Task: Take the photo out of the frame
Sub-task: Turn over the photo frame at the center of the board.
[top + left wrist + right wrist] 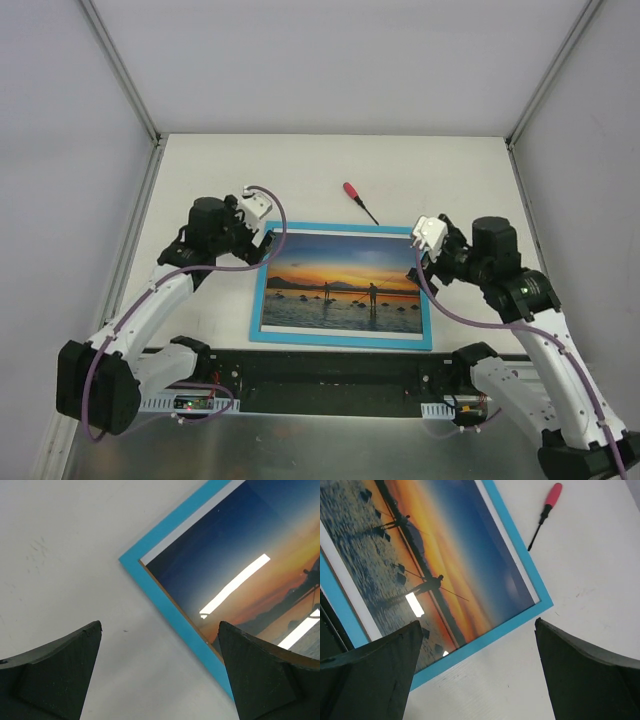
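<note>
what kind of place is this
Most likely a robotics lab test cell: a white tabletop boxed in by plain grey panels on metal rails, two white robot arms bolted at its near edge, and staged props, a turquoise-bordered rectangular picture frame and a small red-handled screwdriver.

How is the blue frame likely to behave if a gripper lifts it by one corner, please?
The frame looks rigid, so it would probably pivot in one piece. Glare streaks over the photo suggest a glossy cover: likely slippery, possibly fragile. Lying flat on the table, its edge offers little purchase.
</note>
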Controlling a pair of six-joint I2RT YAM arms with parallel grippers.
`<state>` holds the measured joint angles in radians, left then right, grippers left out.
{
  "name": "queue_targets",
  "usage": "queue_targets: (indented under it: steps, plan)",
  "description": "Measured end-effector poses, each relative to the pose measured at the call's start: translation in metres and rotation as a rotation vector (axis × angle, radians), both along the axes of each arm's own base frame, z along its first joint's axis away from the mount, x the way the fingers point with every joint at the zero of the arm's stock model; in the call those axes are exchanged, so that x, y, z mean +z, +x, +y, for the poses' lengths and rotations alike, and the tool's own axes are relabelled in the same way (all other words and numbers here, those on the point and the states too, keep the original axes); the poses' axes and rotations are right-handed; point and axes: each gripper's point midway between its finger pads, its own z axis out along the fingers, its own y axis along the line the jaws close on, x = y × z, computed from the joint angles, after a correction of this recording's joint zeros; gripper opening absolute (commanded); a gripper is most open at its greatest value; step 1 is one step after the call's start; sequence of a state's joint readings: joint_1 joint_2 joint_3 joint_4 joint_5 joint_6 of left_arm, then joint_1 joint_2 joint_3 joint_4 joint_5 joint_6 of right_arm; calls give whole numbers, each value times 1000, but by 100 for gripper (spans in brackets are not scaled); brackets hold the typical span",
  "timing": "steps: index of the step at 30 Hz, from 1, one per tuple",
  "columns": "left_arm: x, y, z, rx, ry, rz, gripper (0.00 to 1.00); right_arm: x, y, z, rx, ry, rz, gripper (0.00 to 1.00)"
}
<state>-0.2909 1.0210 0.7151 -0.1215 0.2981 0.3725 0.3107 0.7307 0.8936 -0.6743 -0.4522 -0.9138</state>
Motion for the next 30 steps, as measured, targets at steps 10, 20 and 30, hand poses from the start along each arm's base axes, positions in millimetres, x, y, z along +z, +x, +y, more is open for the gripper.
queue_targets:
  steps: [10,20,30]
  plan:
    - [-59,11,20,98,146,154,99,-60,39,17,-42,-241,93,96]
    - [-71,27,19,185,141,258,99,-54,69,4,-268,-222,52,96]
    - [-98,27,2,198,84,431,99,-54,75,3,-323,-186,53,96]
